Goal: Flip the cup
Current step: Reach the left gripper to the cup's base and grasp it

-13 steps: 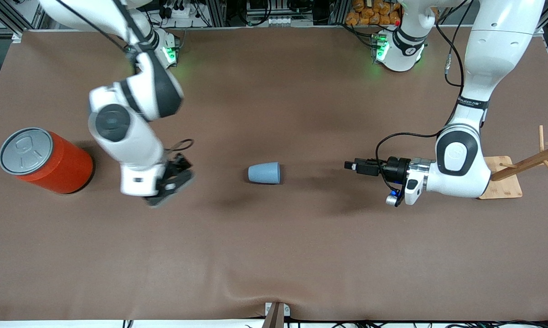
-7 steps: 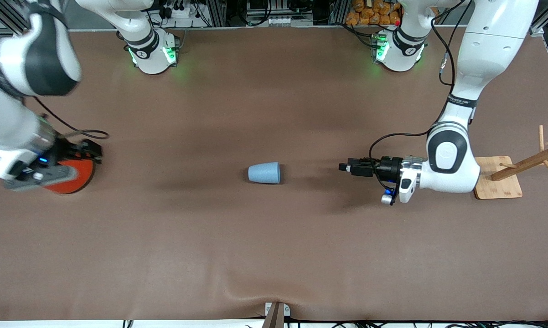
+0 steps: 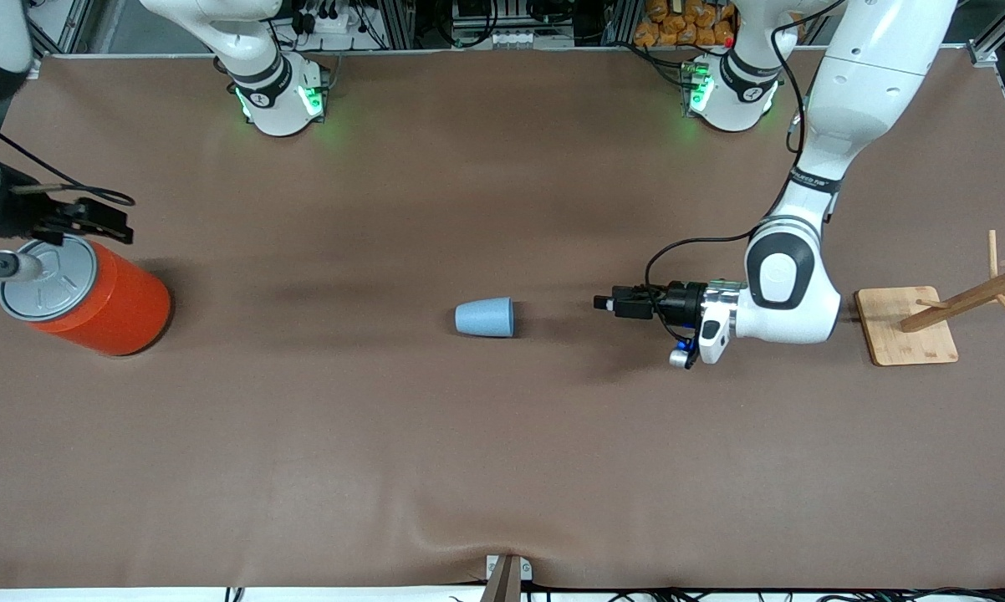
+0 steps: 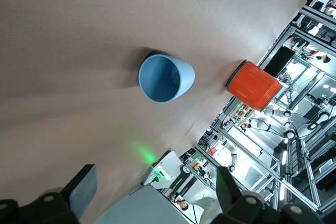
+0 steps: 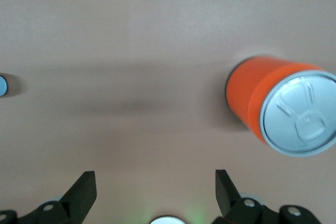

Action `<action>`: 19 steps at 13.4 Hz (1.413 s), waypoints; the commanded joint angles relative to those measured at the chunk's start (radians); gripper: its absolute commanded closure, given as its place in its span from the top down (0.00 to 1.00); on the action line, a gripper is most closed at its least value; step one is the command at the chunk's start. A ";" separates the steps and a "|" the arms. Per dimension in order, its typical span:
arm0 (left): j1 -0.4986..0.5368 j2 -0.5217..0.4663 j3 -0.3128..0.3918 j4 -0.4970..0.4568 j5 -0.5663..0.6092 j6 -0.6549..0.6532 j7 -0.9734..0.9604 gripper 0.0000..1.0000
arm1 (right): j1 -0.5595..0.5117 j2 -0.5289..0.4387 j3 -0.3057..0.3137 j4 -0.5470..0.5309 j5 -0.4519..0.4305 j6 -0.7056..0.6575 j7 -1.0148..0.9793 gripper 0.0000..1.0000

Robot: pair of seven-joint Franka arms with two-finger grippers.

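Note:
The small light-blue cup (image 3: 485, 318) lies on its side in the middle of the brown table, its mouth turned toward the left arm's end. My left gripper (image 3: 604, 303) hangs low beside it, pointing at that mouth, open and empty, a short gap away. The left wrist view looks into the cup (image 4: 165, 78) and its darker inside, ahead of the left gripper (image 4: 155, 192). My right gripper (image 3: 111, 224) is open and empty, up over the table beside the orange can (image 3: 93, 293). In the right wrist view the right gripper (image 5: 156, 190) is spread wide with the orange can ahead of it.
The big orange can with a grey lid (image 5: 299, 114) stands at the right arm's end of the table. A wooden rack on a square base (image 3: 908, 326) stands at the left arm's end. Both arm bases stand along the table's back edge.
The right arm has swung away from beside the cup to the orange can at its own end. The left gripper has moved closer to the cup's mouth. The cup has not moved.

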 commanded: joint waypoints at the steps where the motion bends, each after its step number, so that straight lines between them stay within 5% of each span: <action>1: -0.016 0.014 0.002 0.000 -0.035 0.030 0.034 1.00 | 0.004 -0.012 0.011 0.044 0.024 -0.049 0.077 1.00; 6: -0.094 0.060 0.003 0.012 -0.137 0.118 0.137 1.00 | 0.022 -0.040 0.013 0.055 0.015 -0.040 0.073 1.00; 19: -0.290 0.229 0.005 0.216 -0.348 0.315 0.140 1.00 | 0.013 -0.034 0.010 0.055 0.013 0.017 0.077 1.00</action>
